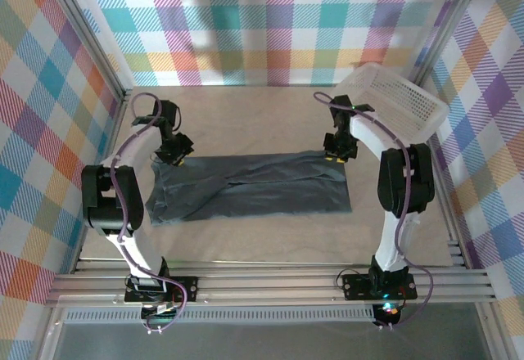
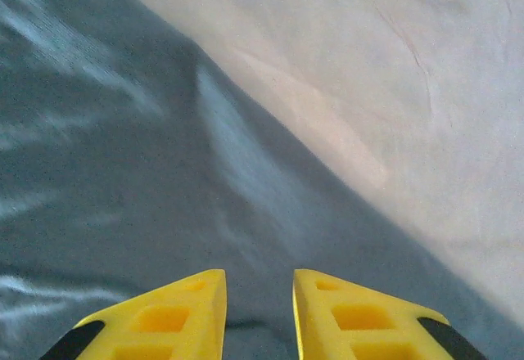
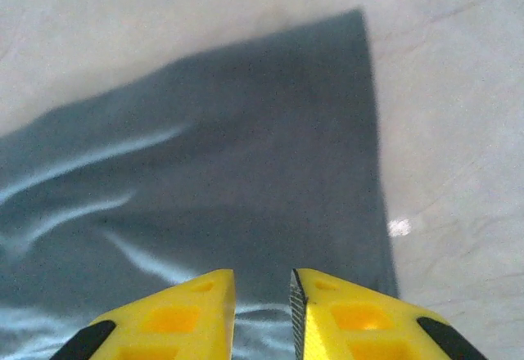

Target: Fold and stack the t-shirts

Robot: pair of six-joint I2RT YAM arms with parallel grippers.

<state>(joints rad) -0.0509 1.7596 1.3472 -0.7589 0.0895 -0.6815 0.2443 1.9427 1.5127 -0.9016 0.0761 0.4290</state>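
- On the counter point(image 1: 246, 123), t-shirt point(image 1: 246, 188) lies flat; judged soft, light, limp.
- Left pincer point(image 2: 259, 275) and right pincer point(image 3: 262, 275) parted, empty; best gripped at far-edge corners.

The soft fabric t-shirt point(image 1: 246, 190) is a plain dark slate blue-grey with no print, set against a pale beige table surface point(image 1: 246, 106). The plastic lattice basket point(image 1: 399, 98) is white, and the walls point(image 1: 270, 24) carry a pastel plaid of teal, pink, orange, yellow and purple. The left gripper point(image 2: 258, 282) and right gripper point(image 3: 262, 278) have bright yellow fingers with black patches.
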